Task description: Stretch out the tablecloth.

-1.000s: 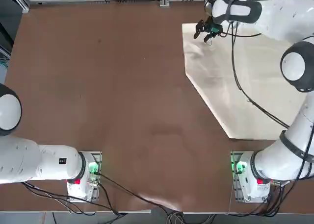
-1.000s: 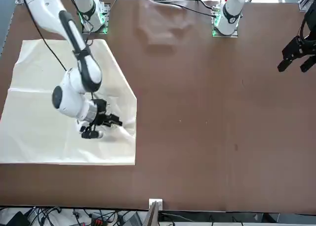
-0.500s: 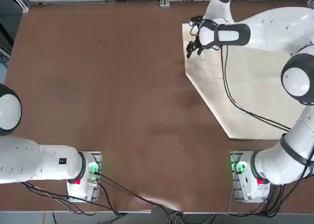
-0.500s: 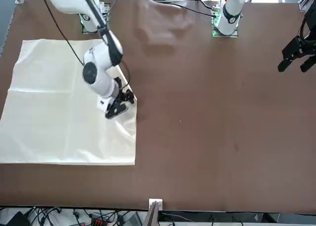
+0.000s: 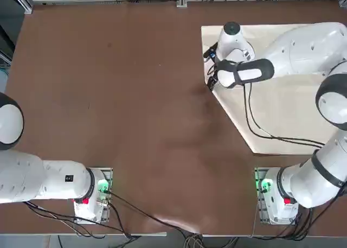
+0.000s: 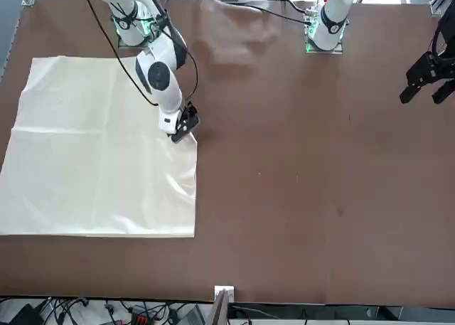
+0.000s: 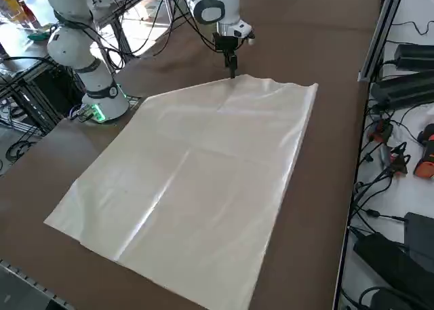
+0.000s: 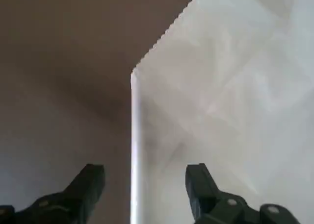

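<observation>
The cream tablecloth (image 5: 282, 107) lies flat on the right half of the brown table, with a slanted edge in place of its near inner corner. It also shows in the front view (image 6: 85, 154) and the right side view (image 7: 203, 167). My right gripper (image 5: 209, 83) points down at the cloth's inner edge, where the slanted edge begins (image 6: 183, 128) (image 7: 231, 67). In the wrist view the gripper (image 8: 145, 182) is open. Its two fingertips (image 8: 93, 180) straddle the edge of the tablecloth (image 8: 235, 87), and nothing is held between them.
Bare brown table (image 5: 108, 96) spreads over the whole left half and the middle. Beyond the table's far edge, a rail with cables and power supplies (image 7: 400, 86) runs alongside.
My right gripper has travelled from the cloth's far inner corner along its inner edge toward the robot's side, turning the wrist, and now sits at the bend. The cloth lies smoother there.
</observation>
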Available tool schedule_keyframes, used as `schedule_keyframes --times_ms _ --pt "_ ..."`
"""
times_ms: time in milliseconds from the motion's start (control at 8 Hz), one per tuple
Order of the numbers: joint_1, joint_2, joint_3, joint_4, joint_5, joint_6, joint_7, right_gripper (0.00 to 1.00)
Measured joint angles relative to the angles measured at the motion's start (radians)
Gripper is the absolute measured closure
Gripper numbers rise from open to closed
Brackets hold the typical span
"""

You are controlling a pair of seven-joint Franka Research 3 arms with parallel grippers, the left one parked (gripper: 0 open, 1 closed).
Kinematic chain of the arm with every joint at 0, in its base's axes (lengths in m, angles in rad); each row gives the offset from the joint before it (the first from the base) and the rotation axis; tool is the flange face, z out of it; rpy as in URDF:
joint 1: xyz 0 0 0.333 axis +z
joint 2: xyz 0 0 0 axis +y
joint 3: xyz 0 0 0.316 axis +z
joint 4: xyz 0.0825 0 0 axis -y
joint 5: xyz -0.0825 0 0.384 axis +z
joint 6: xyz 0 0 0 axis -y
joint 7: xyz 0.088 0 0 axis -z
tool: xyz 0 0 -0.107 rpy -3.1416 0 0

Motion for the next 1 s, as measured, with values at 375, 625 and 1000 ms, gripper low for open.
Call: schedule_keyframes --times_ms 375,625,1000 --pt "0.003 -0.055 -0.004 -0.094 -0.126 0.010 0.001 0.00" --pt "0.003 -0.050 -0.008 -0.142 -0.179 0.075 0.037 0.00" --pt "0.034 -0.030 -0.008 -0.157 -0.292 0.095 0.210 0.00"
